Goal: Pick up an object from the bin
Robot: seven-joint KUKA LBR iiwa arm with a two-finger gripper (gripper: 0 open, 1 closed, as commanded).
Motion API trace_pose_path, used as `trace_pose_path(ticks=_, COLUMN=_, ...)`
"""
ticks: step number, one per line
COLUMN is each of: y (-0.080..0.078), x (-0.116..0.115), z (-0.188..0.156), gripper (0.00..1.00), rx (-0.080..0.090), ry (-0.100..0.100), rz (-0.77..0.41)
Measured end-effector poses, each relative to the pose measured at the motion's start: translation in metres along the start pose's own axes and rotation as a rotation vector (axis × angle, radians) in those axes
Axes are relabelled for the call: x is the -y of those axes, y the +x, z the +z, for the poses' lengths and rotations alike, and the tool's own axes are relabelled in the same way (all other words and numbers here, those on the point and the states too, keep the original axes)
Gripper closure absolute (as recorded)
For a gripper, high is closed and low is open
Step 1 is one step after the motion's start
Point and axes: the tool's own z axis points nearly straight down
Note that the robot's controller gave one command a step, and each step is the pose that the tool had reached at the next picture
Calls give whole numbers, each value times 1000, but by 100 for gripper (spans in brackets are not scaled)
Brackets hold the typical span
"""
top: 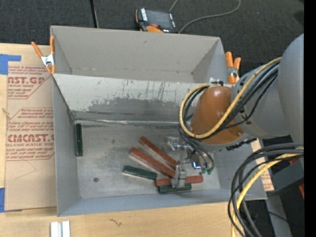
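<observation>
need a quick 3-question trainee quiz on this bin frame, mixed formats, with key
1. True or false: the gripper is down at the heap of reddish-brown and dark green flat bars in the lower right of the grey metal bin.
2. Where does the lone dark green flat bar lie? A) along the bin's left wall, apart from the heap. B) on top of the heap. C) against the back wall.
3. From which side of the view does the arm reach in?

Key: 1 true; 2 A; 3 the right.
</observation>
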Motion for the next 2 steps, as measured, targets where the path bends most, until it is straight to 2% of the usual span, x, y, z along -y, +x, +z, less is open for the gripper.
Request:
trace_pose_path(ticks=1, y=0, x=0, z=-2, gripper=100, rx=-4, ry=1, rz=-2)
trace_pose_path(ticks=2, y=-7, x=-5, z=-138, gripper=100, rx=8, ry=1, rz=-12)
